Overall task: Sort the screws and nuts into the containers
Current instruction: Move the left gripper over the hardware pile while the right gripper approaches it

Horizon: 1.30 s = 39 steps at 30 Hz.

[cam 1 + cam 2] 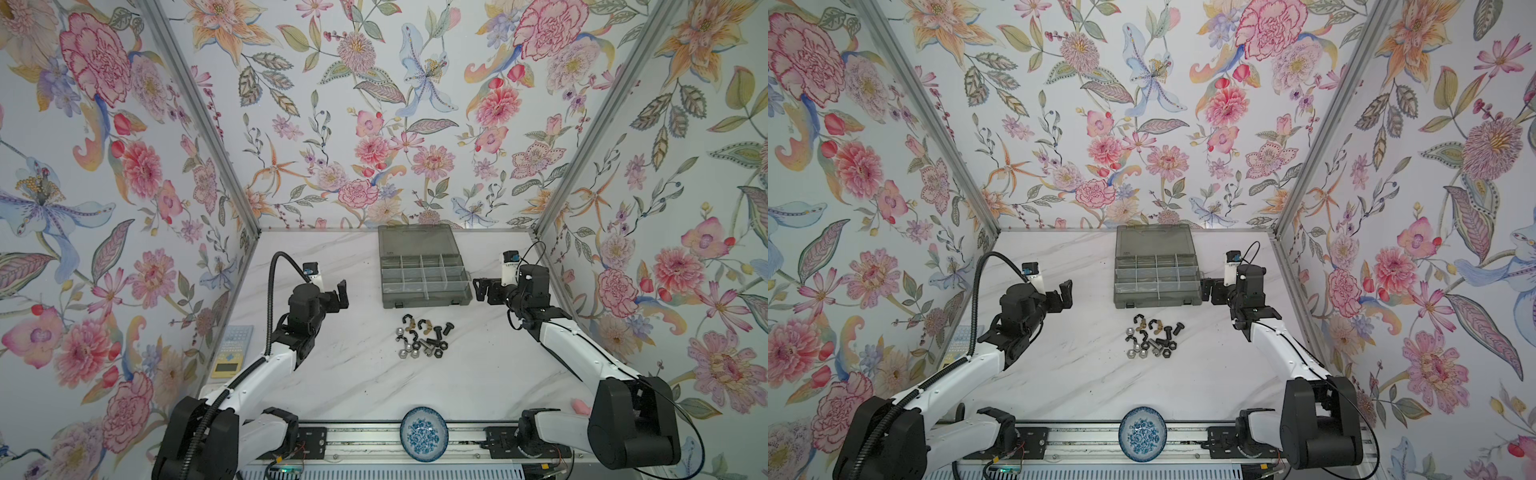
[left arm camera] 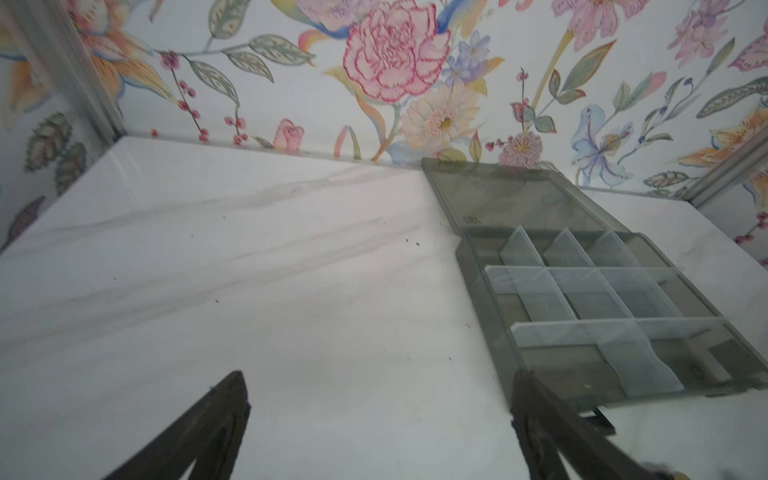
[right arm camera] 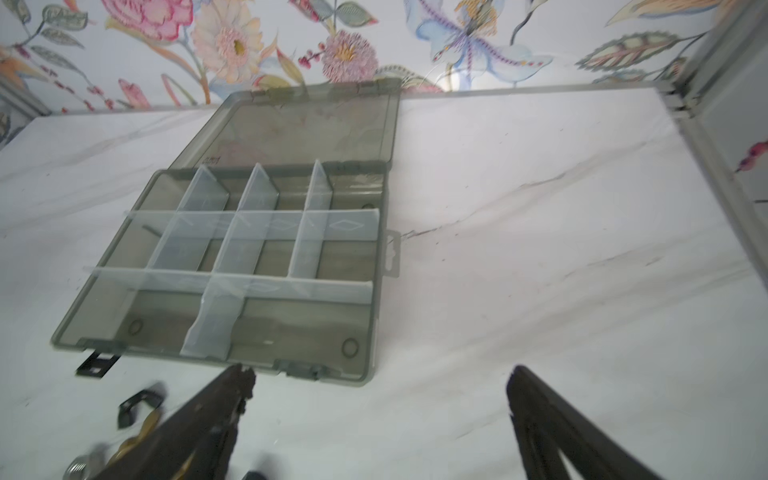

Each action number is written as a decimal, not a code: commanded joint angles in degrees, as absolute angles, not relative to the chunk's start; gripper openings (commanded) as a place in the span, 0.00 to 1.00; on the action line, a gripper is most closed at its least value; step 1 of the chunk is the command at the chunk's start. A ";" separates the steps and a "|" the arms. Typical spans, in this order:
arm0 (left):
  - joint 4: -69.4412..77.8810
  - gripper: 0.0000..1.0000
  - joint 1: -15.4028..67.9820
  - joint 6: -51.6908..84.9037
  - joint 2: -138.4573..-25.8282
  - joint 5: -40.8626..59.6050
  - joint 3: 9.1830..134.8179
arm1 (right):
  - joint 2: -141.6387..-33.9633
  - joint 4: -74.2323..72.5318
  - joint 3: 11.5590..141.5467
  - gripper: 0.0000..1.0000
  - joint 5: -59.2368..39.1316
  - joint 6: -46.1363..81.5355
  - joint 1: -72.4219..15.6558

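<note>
A: Where does the hardware lie?

B: In one loose heap near the middle of the white marble-patterned bench (image 1: 353,382), just in front of the grey translucent plastic organiser box (image 1: 427,302). The short black hex-headed screws (image 1: 437,331) sit mostly on the heap's right side, with a silver one among them. The small nuts (image 1: 402,354) (silver domed and hex, black hex, black and brass-coloured winged) fill the rest. The winged ones are nearest the box.

A: And the box?

B: It is open, with its hinged lid (image 1: 415,243) swung back toward the rear wall. The small rectangular compartments (image 1: 432,276) sit between clear dividers. Every screw and nut I can see lies outside them.

A: The claws?

B: The left claw (image 1: 337,298) hovers over the bench left of the box, spread wide and holding nothing. Its wrist view shows bare bench between the two dark fingers (image 2: 216,428). The right claw (image 1: 480,291) is just beside the box's right front corner, also spread wide and holding nothing — whether it touches the wall I cannot tell. In its wrist view the heap shows only as a blur at the side.

A: Anything else?

B: A round blue-and-white patterned dish (image 1: 424,434) stands at the near edge between the arm bases, well apart from the heap. A pale blue and yellow calculator (image 1: 232,351) lies by the left wall.
</note>
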<state>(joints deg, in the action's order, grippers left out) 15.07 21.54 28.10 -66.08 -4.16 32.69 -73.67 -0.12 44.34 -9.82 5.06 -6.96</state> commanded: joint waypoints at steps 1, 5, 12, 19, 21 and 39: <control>7.13 0.99 26.65 37.86 -67.67 -8.21 34.27 | -75.30 13.30 46.90 0.99 -13.02 8.45 -9.27; 5.04 0.99 33.43 41.82 -72.36 -10.49 36.82 | -75.47 17.12 47.62 0.99 -13.15 11.98 -11.77; 3.64 0.99 42.18 46.28 -83.77 -11.24 44.65 | -72.47 17.46 45.05 1.00 -13.35 15.63 -14.34; 2.21 0.98 47.43 47.43 -93.96 -10.35 53.20 | -70.01 18.60 43.65 1.00 -12.28 16.13 -14.94; 1.52 0.96 48.47 47.70 -96.21 -9.57 54.99 | -69.60 19.07 43.58 1.00 -11.88 15.85 -14.94; -0.79 0.69 52.38 50.14 -106.42 -7.65 62.03 | -68.96 19.82 42.28 1.00 -11.01 15.28 -14.94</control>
